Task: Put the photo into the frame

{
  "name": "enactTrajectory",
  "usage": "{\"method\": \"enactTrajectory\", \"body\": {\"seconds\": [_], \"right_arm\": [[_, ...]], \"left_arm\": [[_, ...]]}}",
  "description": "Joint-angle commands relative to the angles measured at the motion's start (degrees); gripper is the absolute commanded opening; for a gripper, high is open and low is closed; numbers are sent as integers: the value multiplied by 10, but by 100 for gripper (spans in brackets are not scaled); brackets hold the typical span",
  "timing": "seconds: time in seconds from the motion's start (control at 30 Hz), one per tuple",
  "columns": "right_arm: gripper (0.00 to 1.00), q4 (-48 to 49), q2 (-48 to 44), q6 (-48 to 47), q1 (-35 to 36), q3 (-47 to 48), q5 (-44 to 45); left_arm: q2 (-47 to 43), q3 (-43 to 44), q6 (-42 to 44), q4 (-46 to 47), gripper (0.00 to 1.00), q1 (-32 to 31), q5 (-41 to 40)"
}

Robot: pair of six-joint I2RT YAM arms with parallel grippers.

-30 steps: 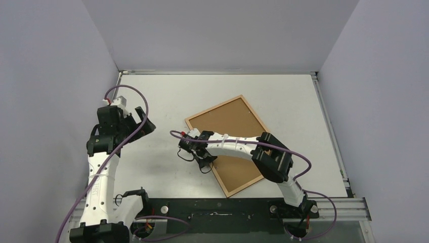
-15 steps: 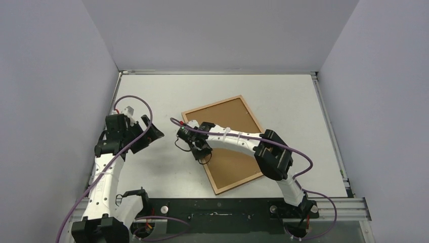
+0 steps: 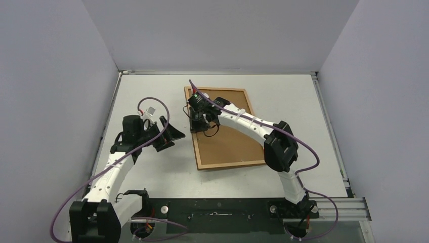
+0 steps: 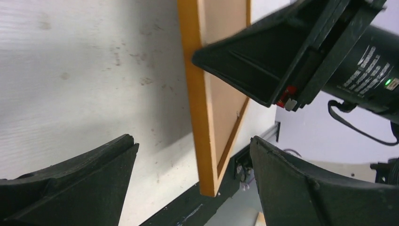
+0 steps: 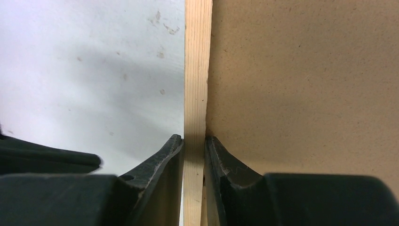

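The frame (image 3: 232, 164), thin orange-brown wood, is held with its left side raised off the white table, with a brown fibreboard panel (image 3: 230, 139) filling it. My right gripper (image 3: 198, 123) is shut on the frame's left rail (image 5: 196, 70), one finger outside it and one on the panel (image 5: 306, 84). My left gripper (image 3: 173, 135) hangs open just left of that rail, its fingers apart with the frame's near corner (image 4: 207, 179) showing between them. In the left wrist view a right gripper finger (image 4: 263, 56) reaches over the frame. The photo is out of view.
Grey walls close in the table (image 3: 152, 93) on three sides. A black rail (image 3: 217, 207) with both arm bases runs along the near edge. Purple cables loop from each arm.
The right gripper has closed on the rail and swung the frame round, moving it toward the back until its sides run nearly square to the table. The left arm has moved right, toward the frame.
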Motion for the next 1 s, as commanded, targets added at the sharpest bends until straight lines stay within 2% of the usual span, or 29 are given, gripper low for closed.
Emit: {"method": "enactTrajectory", "body": {"seconds": [0.0,0.07,0.3,0.43,0.5,0.6,0.73,0.77,0.83,0.97], "right_arm": [[0,84,-30,68,-2,38,-35],[0,91,-25,80,-4,46,-39],[0,110,-19,104,-6,67,-55],[0,114,-16,115,-7,66,-60],[0,117,-14,123,-7,64,-61],[0,117,-14,129,-7,65,-56],[1,107,-17,136,-8,68,-40],[3,97,-18,138,-9,70,-34],[10,83,-23,140,-11,68,-19],[24,79,-54,138,-19,55,15]], "left_arm": [[52,-16,-27,123,89,-46,72],[83,-18,-37,149,88,-63,83],[145,-20,-55,180,81,-86,35],[177,-24,-111,273,78,-93,84],[195,-24,-125,291,70,-95,97],[201,-25,-128,296,51,-98,97],[177,-24,-126,296,33,-98,85],[169,-23,-125,295,26,-98,80],[154,-15,-116,290,16,-98,78],[126,10,-86,248,7,-97,65]]}}
